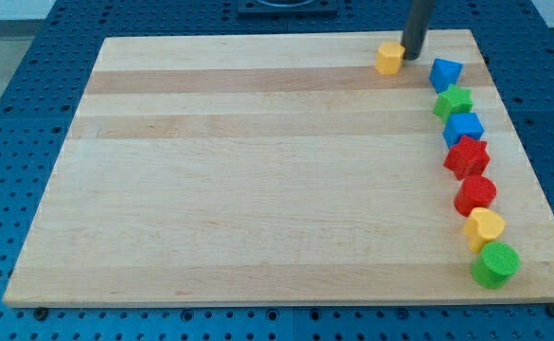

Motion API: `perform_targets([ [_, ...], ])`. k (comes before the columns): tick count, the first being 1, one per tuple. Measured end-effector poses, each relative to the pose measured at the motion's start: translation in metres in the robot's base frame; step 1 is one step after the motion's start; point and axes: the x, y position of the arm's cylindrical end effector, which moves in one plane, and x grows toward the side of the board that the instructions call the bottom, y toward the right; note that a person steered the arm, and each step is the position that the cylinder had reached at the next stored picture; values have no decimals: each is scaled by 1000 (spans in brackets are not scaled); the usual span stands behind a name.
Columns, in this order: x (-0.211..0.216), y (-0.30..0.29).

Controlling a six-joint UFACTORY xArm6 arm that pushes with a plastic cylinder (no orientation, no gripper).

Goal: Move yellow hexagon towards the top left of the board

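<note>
A: Where is the yellow hexagon (388, 58)?

B: Near the top edge of the wooden board (258, 170), towards the view's right. My tip (413, 58) stands just beside it on the view's right, touching or almost touching; I cannot tell which.

A: Is your hand open or closed?

B: There is no hand to open or close, only the dark rod ending in my tip.

A: And the other blocks?

B: They curve down the board's right side: a blue triangle-like block (445, 73), a green star (454, 101), a blue block (463, 129), a red star (467, 157), a red block (475, 194), a yellow block (484, 228) and a green cylinder (495, 264), neighbours mostly touching or nearly so
</note>
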Motion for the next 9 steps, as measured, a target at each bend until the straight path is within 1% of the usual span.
perform_targets([
  [4,0,-149],
  [5,0,-161],
  [6,-14,-139],
  [7,-14,-139],
  [8,-11,-90],
  [9,-3,-64],
])
